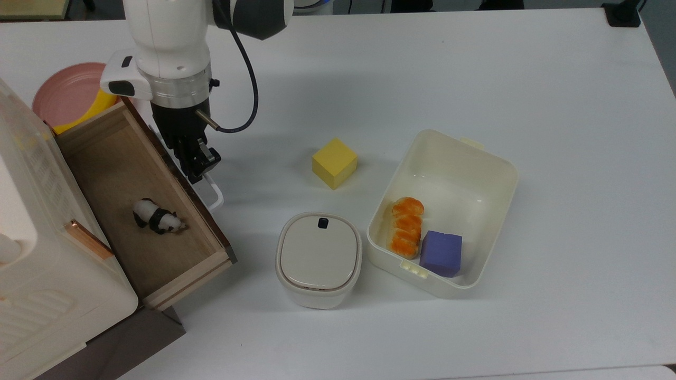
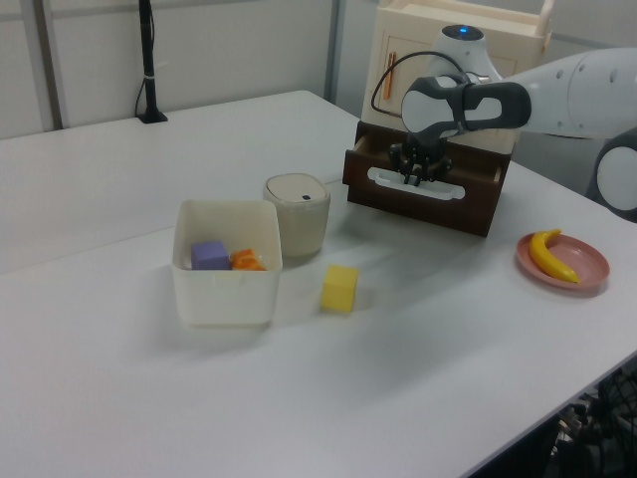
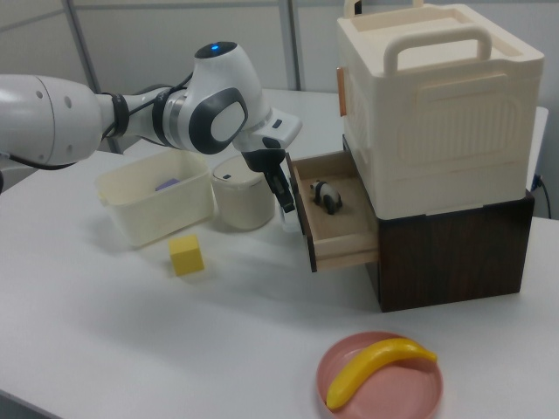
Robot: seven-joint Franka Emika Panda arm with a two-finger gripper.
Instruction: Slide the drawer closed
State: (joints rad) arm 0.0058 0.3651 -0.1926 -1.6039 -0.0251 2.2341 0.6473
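The drawer [image 1: 105,169] is a light-wood tray with a dark brown front panel [image 2: 468,204] and a white loop handle [image 1: 215,193]. It stands partly pulled out of the cream cabinet [image 1: 31,264] at the top view's left, and a small panda figure [image 1: 156,216] lies inside it. My gripper [image 1: 198,168] is partly open and points down at the outer face of the front panel, by the far end of the handle. In the left view the gripper [image 2: 418,179] sits right at the handle. In the right view the gripper [image 3: 284,202] is beside the drawer's [image 3: 336,236] front.
A yellow cube [image 1: 334,162], a lidded white container [image 1: 318,258] and a cream open bin [image 1: 475,174] holding a purple block and an orange piece stand to the top view's right of the drawer. A pink plate [image 3: 380,380] with a banana lies behind the arm.
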